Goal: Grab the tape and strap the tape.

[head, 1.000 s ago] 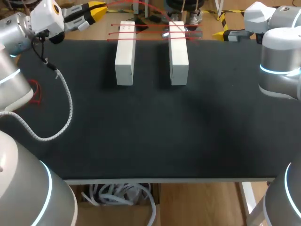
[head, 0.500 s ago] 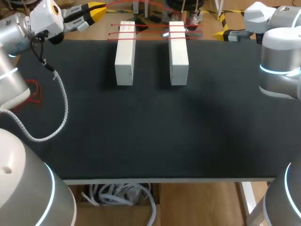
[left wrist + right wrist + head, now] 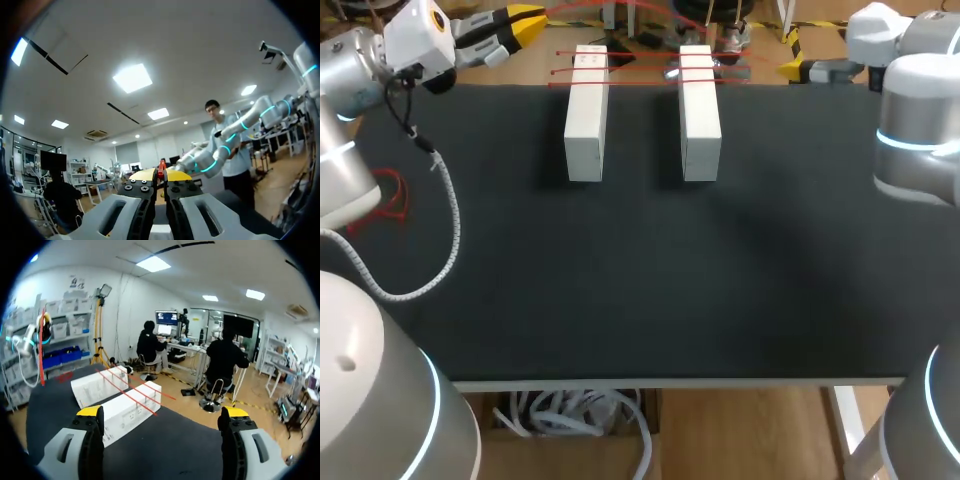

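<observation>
Two white blocks [image 3: 585, 110] [image 3: 700, 110] stand side by side at the table's far edge, with three thin red tape strands [image 3: 640, 68] stretched across their far ends. My left gripper [image 3: 530, 20] hovers beyond the far left corner, shut on the red tape [image 3: 161, 167], which shows between its yellow tips [image 3: 161, 176]. From there the tape arcs over toward the blocks. My right gripper [image 3: 792, 70] is at the far right edge, wide open [image 3: 162, 415] and holding nothing. It looks at the blocks [image 3: 97, 385] [image 3: 130, 410] and the strands [image 3: 132, 392] ahead of it.
The black table [image 3: 640, 280] is bare in front of the blocks. A loose loop of red tape [image 3: 390, 195] lies at the left edge by my left arm. The left arm's white cable [image 3: 445, 230] hangs over the left part of the table.
The right arm has shifted slightly toward the far edge, its gripper still open. The left arm's cable has swung a little left. The blocks and strands stay put.
</observation>
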Robot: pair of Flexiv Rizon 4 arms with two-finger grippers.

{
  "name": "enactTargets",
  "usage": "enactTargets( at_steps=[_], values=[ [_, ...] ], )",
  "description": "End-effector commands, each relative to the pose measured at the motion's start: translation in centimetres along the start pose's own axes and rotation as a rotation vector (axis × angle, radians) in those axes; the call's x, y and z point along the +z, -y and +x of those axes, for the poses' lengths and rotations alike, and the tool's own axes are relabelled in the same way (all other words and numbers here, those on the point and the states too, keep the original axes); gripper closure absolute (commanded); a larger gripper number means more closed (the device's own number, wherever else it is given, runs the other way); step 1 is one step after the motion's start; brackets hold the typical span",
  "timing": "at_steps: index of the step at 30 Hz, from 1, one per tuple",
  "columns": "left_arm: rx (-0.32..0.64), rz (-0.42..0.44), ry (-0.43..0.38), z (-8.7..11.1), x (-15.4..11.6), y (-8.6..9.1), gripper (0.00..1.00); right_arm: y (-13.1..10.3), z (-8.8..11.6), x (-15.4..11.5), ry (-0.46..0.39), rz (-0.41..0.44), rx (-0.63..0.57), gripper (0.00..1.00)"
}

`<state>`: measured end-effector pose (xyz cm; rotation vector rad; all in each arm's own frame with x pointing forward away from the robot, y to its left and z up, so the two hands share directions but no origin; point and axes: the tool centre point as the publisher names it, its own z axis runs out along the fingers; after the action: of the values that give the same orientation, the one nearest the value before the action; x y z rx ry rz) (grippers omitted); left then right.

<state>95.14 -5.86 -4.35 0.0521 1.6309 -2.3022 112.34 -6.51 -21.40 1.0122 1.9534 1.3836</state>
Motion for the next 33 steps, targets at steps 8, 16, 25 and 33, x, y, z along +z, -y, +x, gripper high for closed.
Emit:
enactTargets(
  at_steps=[8,16,25,33],
  values=[
    [0.001,0.001,0.001,0.0,0.0,0.0,1.0,-1.2,0.3,-4.0,0.015,-0.095,0.57,0.0],
    [0.001,0.001,0.001,0.0,0.0,0.0,1.0,-1.0,2.9,-6.3,0.0,-0.158,0.848,0.0],
    [0.001,0.001,0.001,0.0,0.0,0.0,1.0,-1.1,5.8,-8.8,0.052,-0.264,1.125,0.0],
    [0.001,0.001,0.001,0.0,0.0,0.0,1.0,-1.4,8.9,-9.9,0.045,-0.277,1.366,0.0]
  ],
)
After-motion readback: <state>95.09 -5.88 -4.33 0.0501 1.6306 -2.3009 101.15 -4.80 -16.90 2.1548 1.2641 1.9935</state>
